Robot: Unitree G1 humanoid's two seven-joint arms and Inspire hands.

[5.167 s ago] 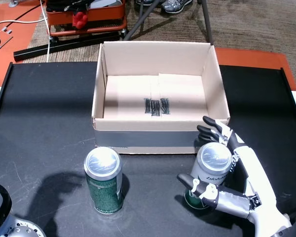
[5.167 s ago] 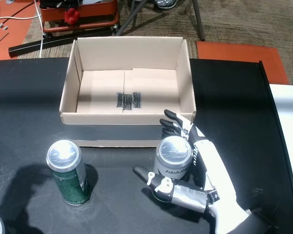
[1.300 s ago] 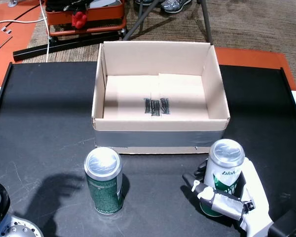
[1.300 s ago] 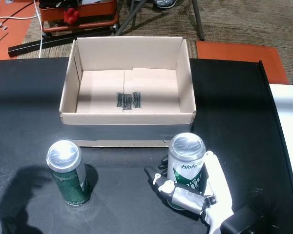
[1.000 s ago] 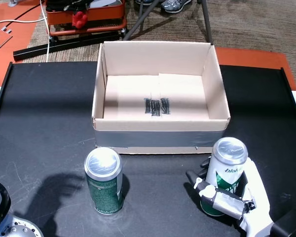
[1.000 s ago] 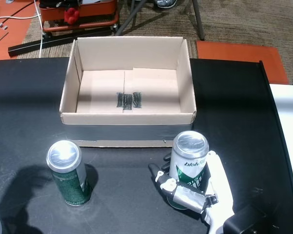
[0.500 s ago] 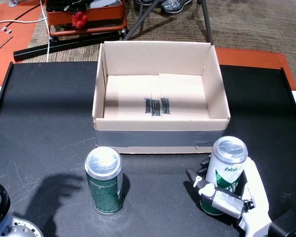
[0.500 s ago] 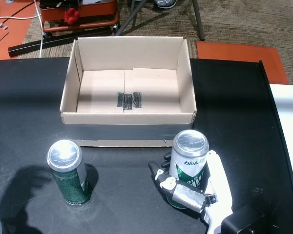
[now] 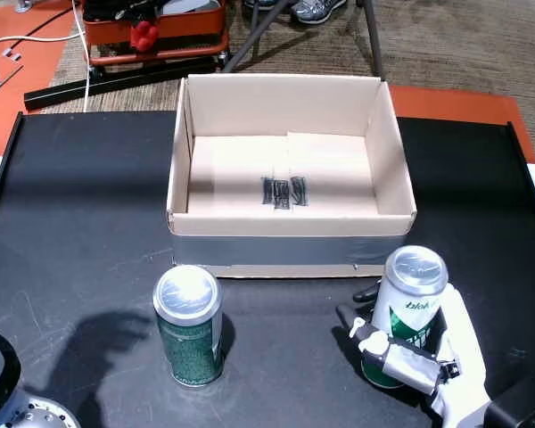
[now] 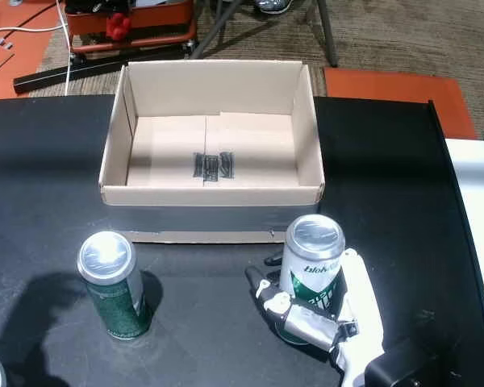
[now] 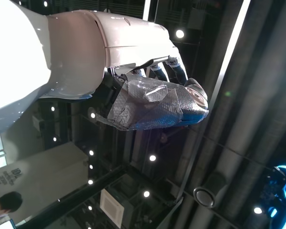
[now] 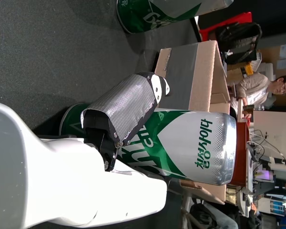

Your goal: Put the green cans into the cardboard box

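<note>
The right robot hand (image 9: 419,357) wraps one green can (image 9: 408,308) just before the cardboard box (image 9: 290,227), gripping it low, likely for lifting over the wall.

The cardboard box (image 9: 290,169) stands at the table's (image 9: 80,205) far edge; two cans (image 9: 188,325) (image 9: 409,312) stand before it, near the front edge.

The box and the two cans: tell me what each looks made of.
The cardboard box looks like plain matte corrugated board, tan, with a grey band across its front. Both cans, the one in the right hand and the free one, look like thin metal, probably aluminium: shiny silver tops, glossy green printed sides.
</note>
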